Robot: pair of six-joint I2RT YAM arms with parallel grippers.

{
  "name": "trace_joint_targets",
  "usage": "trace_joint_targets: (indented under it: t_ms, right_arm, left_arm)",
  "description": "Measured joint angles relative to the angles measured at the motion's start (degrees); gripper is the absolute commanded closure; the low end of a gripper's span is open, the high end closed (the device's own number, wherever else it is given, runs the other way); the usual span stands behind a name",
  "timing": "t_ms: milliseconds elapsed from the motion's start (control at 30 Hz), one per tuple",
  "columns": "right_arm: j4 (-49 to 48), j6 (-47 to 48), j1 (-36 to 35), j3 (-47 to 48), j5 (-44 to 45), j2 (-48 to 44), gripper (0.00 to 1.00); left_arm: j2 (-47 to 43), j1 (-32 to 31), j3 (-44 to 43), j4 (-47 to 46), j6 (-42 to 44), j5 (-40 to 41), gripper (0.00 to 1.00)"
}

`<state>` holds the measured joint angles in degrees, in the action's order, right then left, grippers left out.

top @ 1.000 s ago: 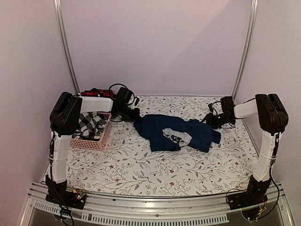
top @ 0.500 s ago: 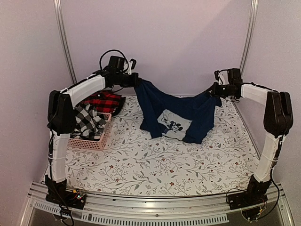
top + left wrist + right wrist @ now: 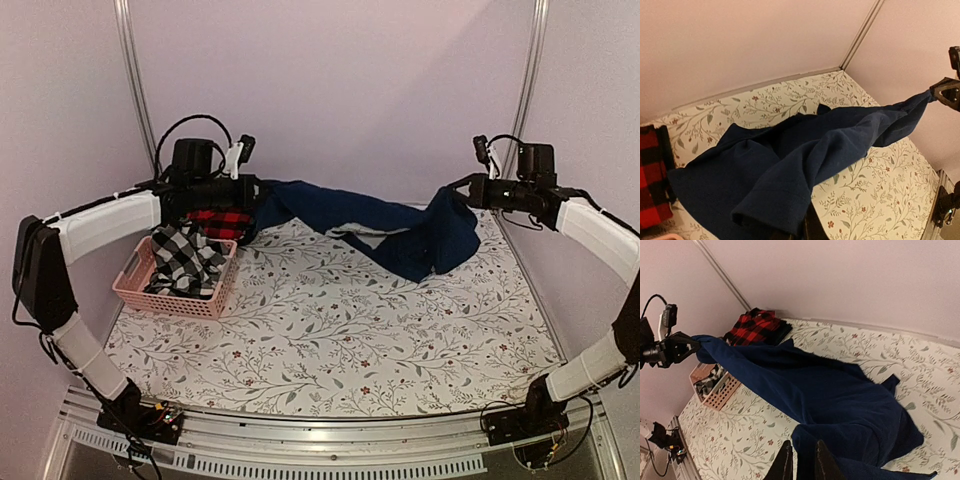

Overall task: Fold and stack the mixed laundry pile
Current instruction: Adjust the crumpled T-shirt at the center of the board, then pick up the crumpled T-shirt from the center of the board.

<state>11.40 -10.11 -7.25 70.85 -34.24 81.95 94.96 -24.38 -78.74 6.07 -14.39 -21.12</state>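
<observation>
Left gripper (image 3: 257,192) and right gripper (image 3: 459,188) each pinch one end of the soft navy blue garment (image 3: 400,228), suspended right of the pink slotted plastic basket (image 3: 185,303). Tension evenly; lower flat.

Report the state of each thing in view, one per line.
navy garment: lifted, stretched between both hands, middle sagging.
left hand: shut on one end.
right hand: shut on the other end.
checked shirt: crumpled in the basket.
pink basket: upright.
red-and-black plaid piece: lying flat behind the basket.

The floral-print table (image 3: 330,340) carries a pink basket (image 3: 180,303) and, behind it, a red-and-black plaid piece (image 3: 222,220).
</observation>
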Motion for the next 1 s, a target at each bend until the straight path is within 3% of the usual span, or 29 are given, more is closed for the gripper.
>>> trace_joint_targets:
  t_ms: [67,100,133,167,200,300,633,867,933,1000]
  right_arm:
    - [1.05,0.46,-2.45,-6.6,-2.71,-3.26,0.27]
    - [1.29,0.7,-3.37,-9.99,-3.93,-4.44,0.16]
    - [1.81,0.81,-4.28,-13.64,-5.07,-5.44,0.09]
    - [2.62,0.74,-4.63,-15.98,-5.44,-6.05,0.07]
    - [3.89,0.81,-4.68,-18.62,-5.18,-6.75,0.07]
    - [6.84,0.98,-4.28,-21.79,-2.67,-8.68,0.08]
    - [6.78,-3.26,-4.26,-25.88,7.93,-4.31,0.26]
    - [5.88,-7.93,-4.26,-32.33,13.73,1.27,0.28]
    - [4.96,-8.52,-4.26,-32.76,14.27,2.1,0.39]
    - [3.63,-9.03,-4.26,-33.16,14.16,3.17,0.58]
  left_arm:
    - [-3.08,-0.57,8.22,-2.67,-0.39,-0.22,0.88]
    - [-3.48,-0.68,10.64,-3.26,-0.46,-0.24,0.76]
    - [-3.56,-0.74,13.35,-3.85,-0.55,-0.02,0.57]
    - [-3.37,-0.79,15.72,-3.61,-0.81,0.68,0.45]
    - [-3.02,-0.81,17.31,-2.62,-0.98,1.57,0.37]
    - [-2.45,-0.85,19.47,-0.33,-1.7,4.35,0.34]
    - [-2.47,-0.85,20.11,0.81,-3.04,8.57,0.34]
    - [-2.47,-0.85,20.98,1.01,-4.87,9.4,0.34]
    - [-2.47,-0.85,21.62,1.16,-5.64,9.62,0.34]
    - [-2.47,-0.85,22.36,1.25,-6.6,10.01,0.34]
